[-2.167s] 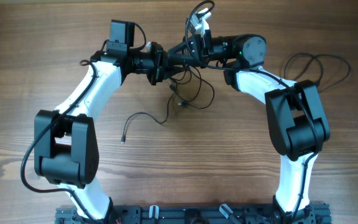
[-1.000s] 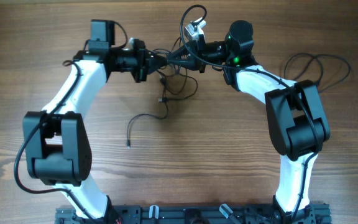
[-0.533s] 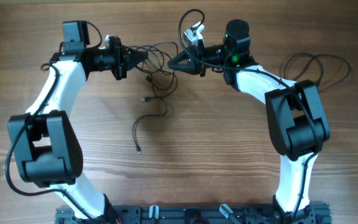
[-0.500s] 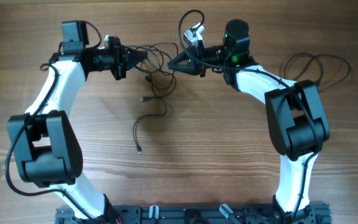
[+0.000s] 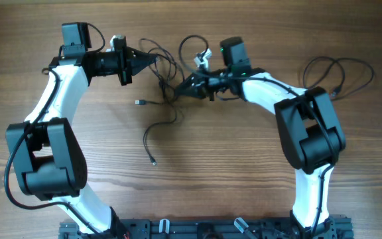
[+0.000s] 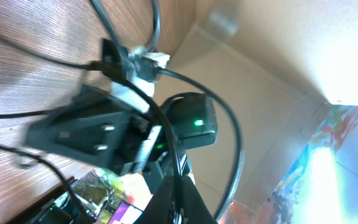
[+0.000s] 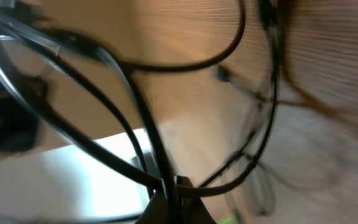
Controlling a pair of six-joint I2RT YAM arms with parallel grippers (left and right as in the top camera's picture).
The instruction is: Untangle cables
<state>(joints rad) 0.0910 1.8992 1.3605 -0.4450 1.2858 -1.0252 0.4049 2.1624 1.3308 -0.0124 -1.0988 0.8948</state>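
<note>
Cables sag tangled over the far side of the counter, one strand pinched in the left fingers, another in the right fingers, so a slow, level pull apart seems wisest.

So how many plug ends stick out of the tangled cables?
2: one plug end left of the tangle, a second plug end lower down, tipping a long strand. More may hide in the tangle.
</note>
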